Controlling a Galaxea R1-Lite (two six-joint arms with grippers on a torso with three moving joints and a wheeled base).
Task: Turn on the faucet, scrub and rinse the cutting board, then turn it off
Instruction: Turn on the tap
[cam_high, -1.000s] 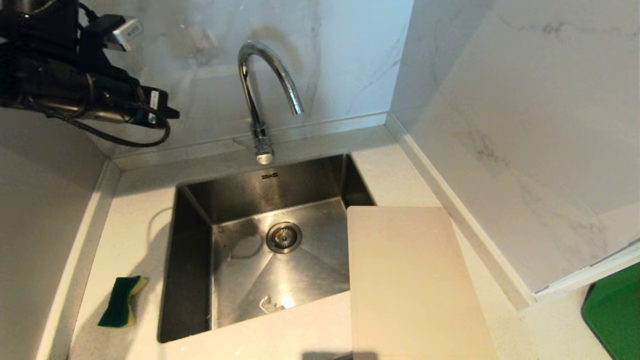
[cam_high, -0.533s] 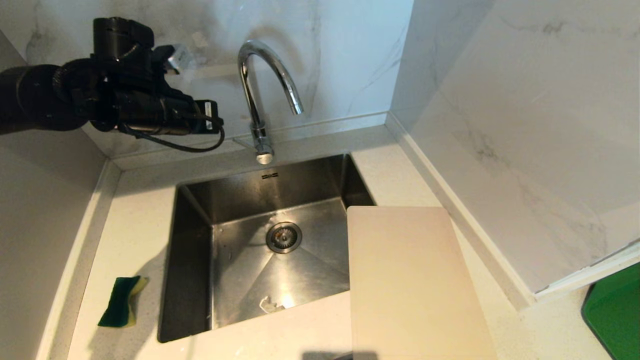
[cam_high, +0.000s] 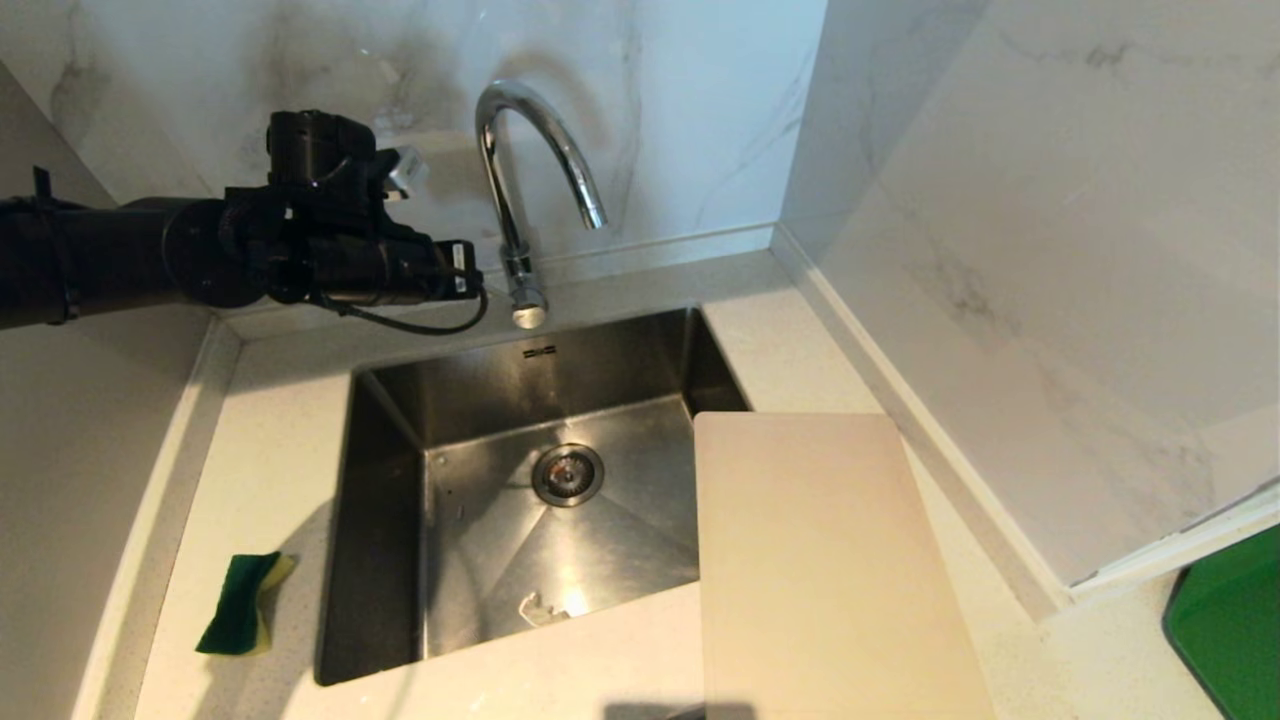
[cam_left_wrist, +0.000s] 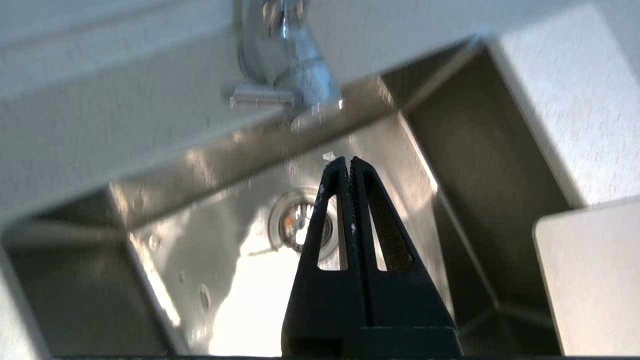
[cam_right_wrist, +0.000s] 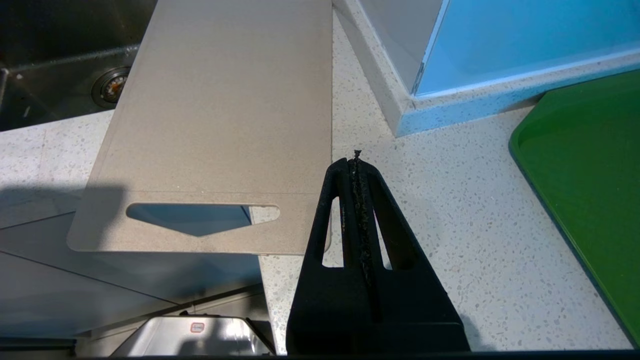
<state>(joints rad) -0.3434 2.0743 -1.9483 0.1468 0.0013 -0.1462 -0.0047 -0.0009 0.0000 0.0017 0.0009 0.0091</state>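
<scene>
Chrome is gleaming on the faucet (cam_high: 530, 190), which is rising behind the back rim of the steel sink (cam_high: 385, 520); its thin side lever (cam_left_wrist: 260, 96) is sticking out at the base. A small dark mark is sitting on the sink's back wall below the faucet, too small to read, and a white tag on the arm is likewise unreadable.

The left claw (cam_left_wrist: 348, 161) is hovering just beside the faucet base, above the sink's back edge, its two black fingers pressed fully together and gripping nothing; it is touching neither the lever nor the spout.

The cream cutting board (cam_high: 825, 560) is lying flat on the speckled counter (cam_high: 270, 480), its far left corner overhanging the sink's right side and its handle hole (cam_right_wrist: 200, 216) jutting past the counter's front edge.

The right claw (cam_right_wrist: 356, 160) is hanging over the counter just beside the board's near corner, likewise shut tight and empty.

A green-and-yellow sponge (cam_high: 243, 603) is resting left of the sink. A green tray (cam_high: 1230, 630) is showing at the far right.
</scene>
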